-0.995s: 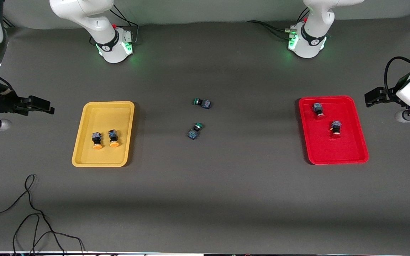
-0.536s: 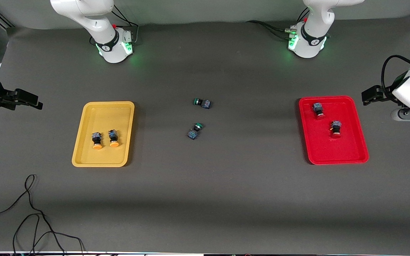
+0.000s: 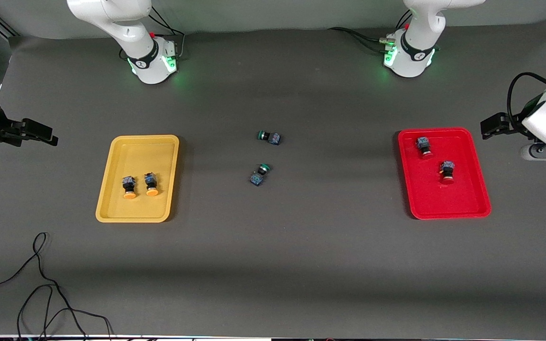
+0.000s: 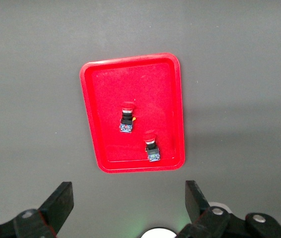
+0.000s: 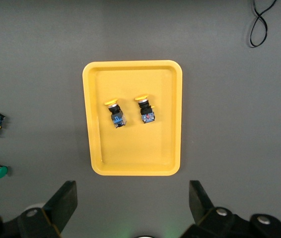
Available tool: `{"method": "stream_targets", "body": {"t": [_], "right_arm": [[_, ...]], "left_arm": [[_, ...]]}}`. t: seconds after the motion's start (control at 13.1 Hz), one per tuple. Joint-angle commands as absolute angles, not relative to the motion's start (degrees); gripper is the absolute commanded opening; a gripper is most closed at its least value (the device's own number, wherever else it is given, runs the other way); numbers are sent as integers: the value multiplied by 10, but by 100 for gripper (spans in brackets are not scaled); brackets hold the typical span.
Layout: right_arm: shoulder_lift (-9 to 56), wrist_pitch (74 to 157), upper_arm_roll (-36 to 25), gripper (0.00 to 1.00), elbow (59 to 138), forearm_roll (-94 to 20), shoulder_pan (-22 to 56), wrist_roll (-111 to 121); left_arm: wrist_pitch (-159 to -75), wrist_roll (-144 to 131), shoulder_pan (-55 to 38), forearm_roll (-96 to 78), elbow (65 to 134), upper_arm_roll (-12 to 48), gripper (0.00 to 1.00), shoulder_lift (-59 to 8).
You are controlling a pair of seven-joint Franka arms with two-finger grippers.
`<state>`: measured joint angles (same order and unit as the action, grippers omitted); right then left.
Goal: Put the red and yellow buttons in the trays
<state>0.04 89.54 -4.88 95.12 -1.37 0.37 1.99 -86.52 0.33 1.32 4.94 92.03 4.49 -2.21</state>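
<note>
- My left pincer (image 4: 125, 208) is wide apart and holds nothing. It hangs in the air past the red tray (image 3: 477, 189), at the left arm's end of the surface (image 3: 301, 246).
- My right pincer (image 5: 133, 206) is wide apart too, with nothing in it. It hangs out past the yellow tray (image 3: 112, 189), at the right arm's end.
- I see two red buttons (image 3: 423, 146) lying in the red tray, a little apart.
- I see two yellow buttons (image 3: 129, 186) side by side in the yellow tray.
- Two green buttons (image 3: 268, 137) lie on the surface between the trays.
- A black cable (image 3: 40, 284) curls near the front camera.
</note>
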Motion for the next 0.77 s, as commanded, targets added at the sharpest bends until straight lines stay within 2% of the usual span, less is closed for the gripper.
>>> {"method": "stream_targets", "body": {"t": [0.0, 0.15, 0.69], "right_arm": [[-6, 892, -27, 100, 955, 11, -16, 5], [-9, 892, -7, 100, 955, 11, -32, 5], [-11, 892, -8, 100, 954, 11, -26, 5]], "left_arm": [[-849, 11, 9, 47, 896, 39, 100, -28], [-850, 11, 11, 49, 895, 38, 100, -29], [-826, 3, 12, 50, 867, 37, 100, -42]]}}
